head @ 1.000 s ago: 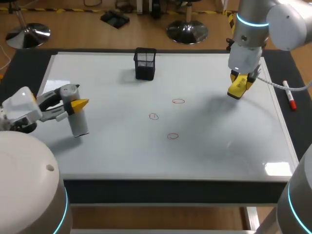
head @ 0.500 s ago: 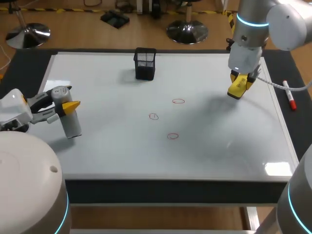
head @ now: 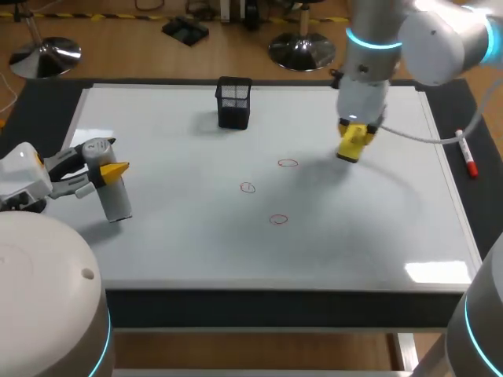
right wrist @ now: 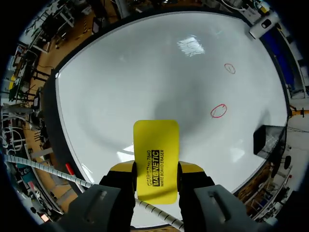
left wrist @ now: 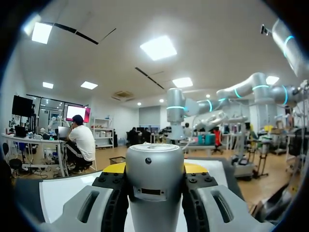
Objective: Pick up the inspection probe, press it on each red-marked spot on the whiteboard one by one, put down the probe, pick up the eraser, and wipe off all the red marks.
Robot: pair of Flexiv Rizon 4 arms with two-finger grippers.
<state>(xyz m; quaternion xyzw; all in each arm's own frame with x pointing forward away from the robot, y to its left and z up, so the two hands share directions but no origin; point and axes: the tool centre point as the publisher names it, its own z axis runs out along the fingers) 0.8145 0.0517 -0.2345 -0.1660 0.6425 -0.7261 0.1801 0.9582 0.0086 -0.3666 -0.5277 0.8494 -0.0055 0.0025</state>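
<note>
My left hand (head: 110, 170) is clamping the inspection probe (head: 114, 198) at the middle left, not yet putting it down. My right hand (head: 355, 135) is gripping the eraser (right wrist: 155, 145) right of the upper centre. Three red marks (head: 288, 163) are waiting unwiped on the whiteboard (head: 377, 228). Bare board is lying between the eraser and the marks, with the mesh cup (head: 234, 102) standing well apart.

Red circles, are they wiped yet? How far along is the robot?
Done: the eraser is picked up, clamped in the right fingers. In hand: it is near the nearest red mark. Left: that one, the middle mark and the front mark are unwiped, and the left fingers hold the probe, not yet put down.
</note>
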